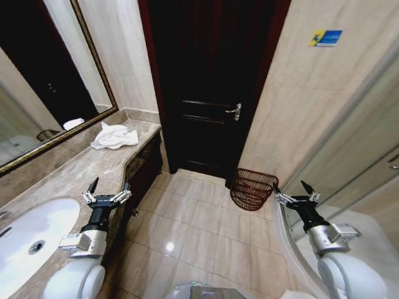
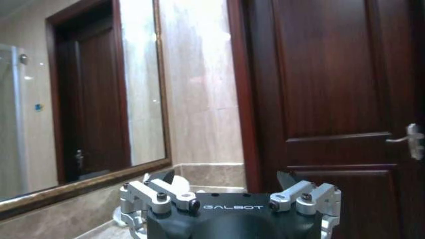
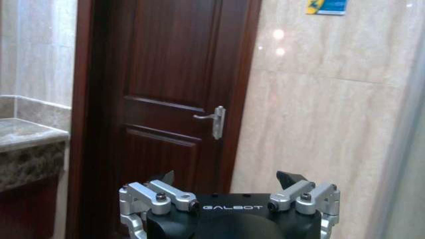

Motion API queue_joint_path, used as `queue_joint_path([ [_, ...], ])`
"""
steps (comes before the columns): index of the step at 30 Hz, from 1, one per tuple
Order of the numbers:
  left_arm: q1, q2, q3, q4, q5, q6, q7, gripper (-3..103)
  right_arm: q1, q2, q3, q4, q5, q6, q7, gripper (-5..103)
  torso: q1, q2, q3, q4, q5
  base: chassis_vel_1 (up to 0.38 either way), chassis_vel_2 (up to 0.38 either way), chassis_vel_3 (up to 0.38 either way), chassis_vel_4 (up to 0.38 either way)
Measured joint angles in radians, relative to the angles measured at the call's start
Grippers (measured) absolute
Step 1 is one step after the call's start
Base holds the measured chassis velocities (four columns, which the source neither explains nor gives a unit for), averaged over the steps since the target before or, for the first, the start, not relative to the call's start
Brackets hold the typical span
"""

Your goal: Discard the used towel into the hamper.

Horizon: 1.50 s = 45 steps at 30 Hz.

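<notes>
Towel (image 1: 115, 136), white & crumpled, lay on the marble counter (image 1: 75, 171) near its far end, just below the mirror (image 1: 43, 93) and close to the corner by the door (image 1: 206, 87). Hamper (image 1: 252, 189) stood on the tiled floor (image 1: 199, 230) to the right of the door, against the beige wall (image 1: 312, 106), tilted a bit in head view, nothing visible inside. Towel & hamper were well apart, w/ the doorway between them.

Left gripper (image 1: 110, 186) hung over the counter's front edge, between the sink (image 1: 31, 240) and the towel, not touching either; fingers apart, nothing held. In left wrist view the left gripper (image 2: 226, 179) pointed toward the mirror and door, tips spread wide.

Right gripper (image 1: 292, 187) hovered at the right, just beside the hamper's rim but clear of it; fingers apart, empty. Right wrist view had the right gripper (image 3: 229, 177) facing the door and its handle (image 3: 214, 122), w/ a blue sticker (image 3: 327, 6) high on the wall.

A second folded white cloth (image 1: 73, 123) showed in the mirror's lower edge; can't tell if reflection or a separate item.
</notes>
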Motion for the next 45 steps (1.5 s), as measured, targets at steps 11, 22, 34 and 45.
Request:
queue_joint_path([
  [11,0.004,0.002,-0.002,0.006,0.0,-0.01,0.002,100,0.0,0.008,-0.008,0.004,-0.01,-0.001,-0.002,100,0.0,0.0,0.0,0.0,-0.0002,-0.019,0.138,0.139,-0.028],
  [22,0.004,0.001,-0.005,0.02,0.003,-0.019,0.007,100,-0.003,0.015,-0.01,-0.001,-0.015,0.001,-0.007,100,0.0,0.0,0.0,0.0,-0.0001,-0.028,0.151,0.157,-0.033],
  [34,-0.007,0.003,0.001,0.048,0.019,-0.048,0.003,100,-0.001,0.024,-0.023,-0.013,-0.03,0.003,-0.011,100,0.0,0.0,0.0,-0.0002,-0.0002,-0.061,0.111,0.111,-0.067],
  [45,-0.01,0.002,0.002,0.057,0.022,-0.064,0.005,100,0.009,0.021,-0.026,-0.02,-0.032,0.002,-0.013,100,0.0,0.0,0.0,0.0001,-0.0001,-0.091,0.084,0.092,-0.083],
])
